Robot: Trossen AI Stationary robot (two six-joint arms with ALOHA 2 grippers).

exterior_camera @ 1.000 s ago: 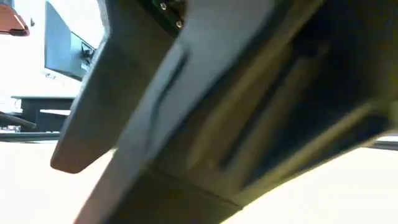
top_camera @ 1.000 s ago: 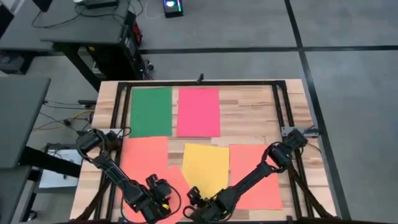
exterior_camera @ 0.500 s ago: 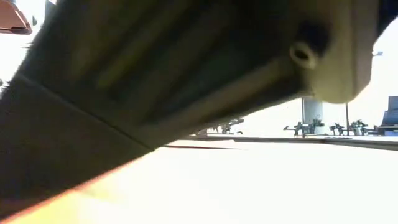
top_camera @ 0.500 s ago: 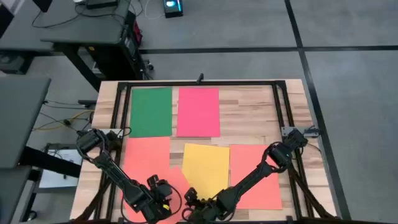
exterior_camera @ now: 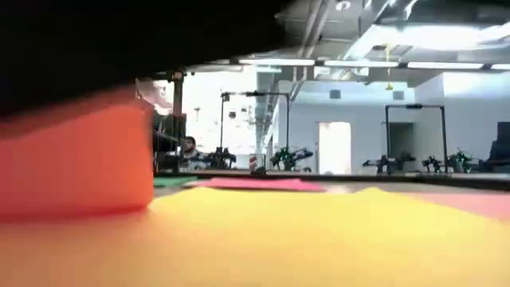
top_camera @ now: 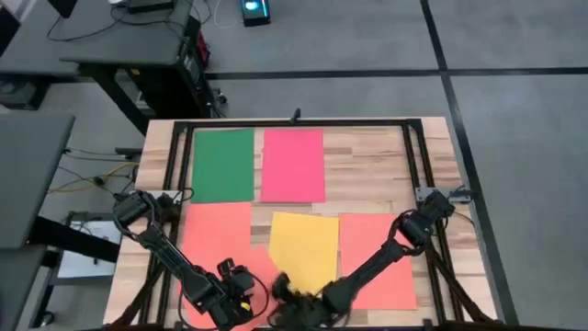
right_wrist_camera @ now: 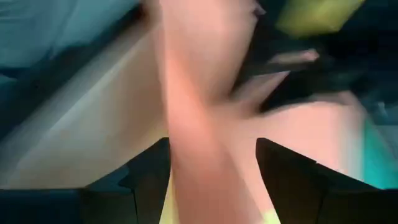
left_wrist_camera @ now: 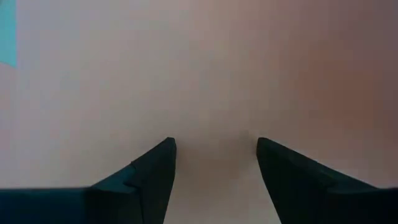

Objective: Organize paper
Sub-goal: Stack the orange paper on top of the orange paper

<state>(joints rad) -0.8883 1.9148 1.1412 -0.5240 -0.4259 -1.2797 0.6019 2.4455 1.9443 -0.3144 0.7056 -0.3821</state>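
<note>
Six sheets were on the desk (top_camera: pixel 367 165): green sheet (top_camera: pixel 222 165) far left, pink-red sheet (top_camera: pixel 293 165) just right of it with a thin gap between them, both square to the frame. Near row: left orange sheet (top_camera: pixel 213 241), a second, tilted orange sheet at the near edge, yellow sheet (top_camera: pixel 304 250) slightly rotated in the middle, right orange sheet (top_camera: pixel 378 257). Yellow's right edge looked touching or barely overlapping the right orange one; couldn't tell which. Left gripper (top_camera: pixel 230 299) sat at the near edge over the near corner of the left orange sheet; in the left wrist view its fingers (left_wrist_camera: pixel 152 177) were spread apart with only flat pinkish-orange paper between and past them, nothing pinched. Right gripper (top_camera: pixel 296 303) was at the near edge by yellow's near-left corner, motion-blurred from above. In the right wrist view its fingers (right_wrist_camera: pixel 149 177) were spread, with a pinkish-orange strip running through the gap; couldn't tell whether they touched it. Low view showed yellow filling the near foreground, an orange sheet edge standing raised at the left, pink-red and green as thin strips far back, and lab room with frames and ceiling lights beyond.
</note>
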